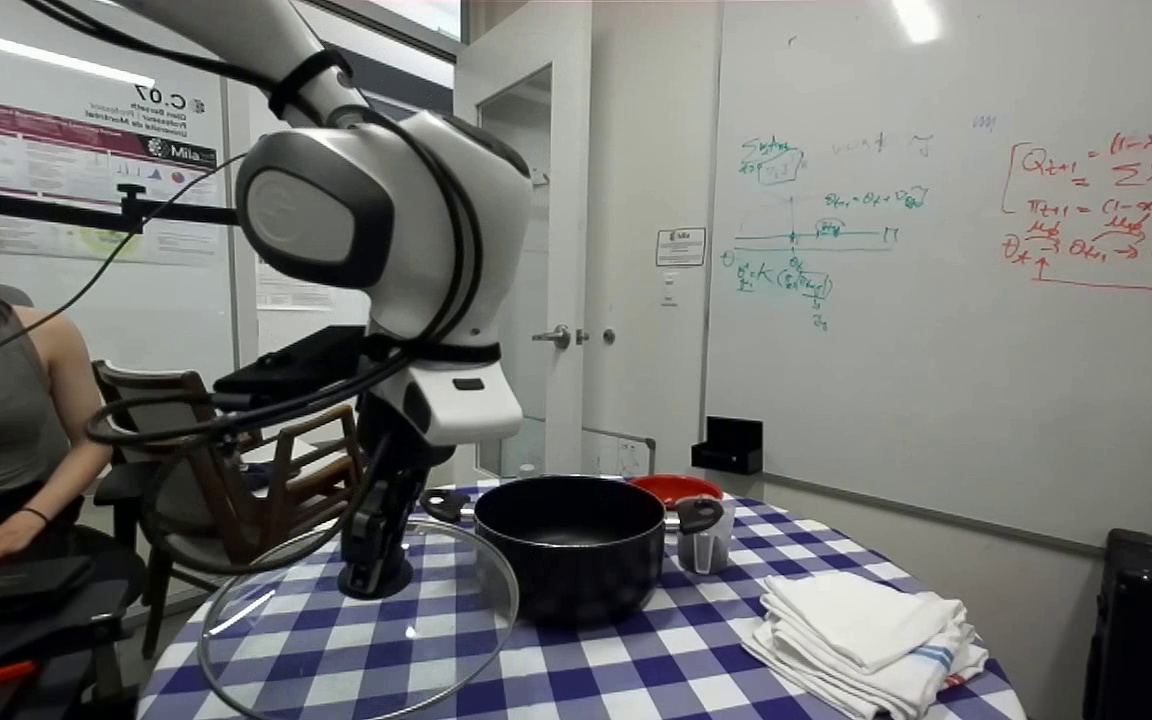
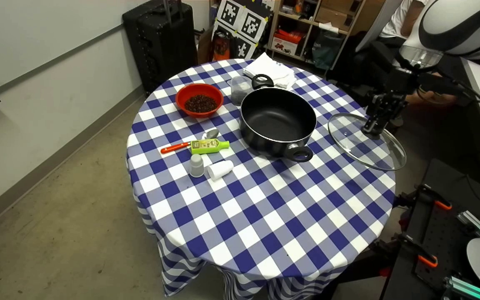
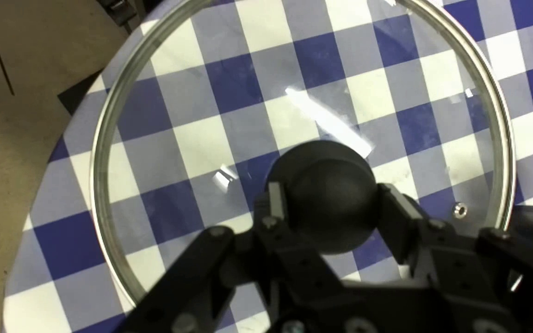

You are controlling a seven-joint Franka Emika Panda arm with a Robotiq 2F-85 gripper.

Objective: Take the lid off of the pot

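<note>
Right up close, the gripper [image 3: 333, 203] has the black knob [image 3: 326, 185] pinched between its fingers [image 3: 277, 199], one on either side, and under it spreads the clear, metal-rimmed glass lid [image 3: 257, 120], held out near the edge of the checked tablecloth [image 2: 265, 216]! It looks tilted, too, and whether any of that rim touches the tablecloth, these angles won't say. Just beside it stands the pot [image 1: 571, 570], wide, black, uncovered in both exterior views, so the lid is off, and by my reading the lift is done and the set-down is the step in hand. What does the next move call for? Level that glass, ease it down, get the whole rim onto the tablecloth, clear of the pot and in from the edge, and only then let the jaws part and rise straight up. A hasty release could send it sliding. Farther off, on the pot's far side from the lid, sits the red bowl [image 2: 198, 89]; the folded white cloth [image 1: 861, 640] lies well apart from the lid, and behind everything runs the whiteboard [image 1: 936, 380].
</note>
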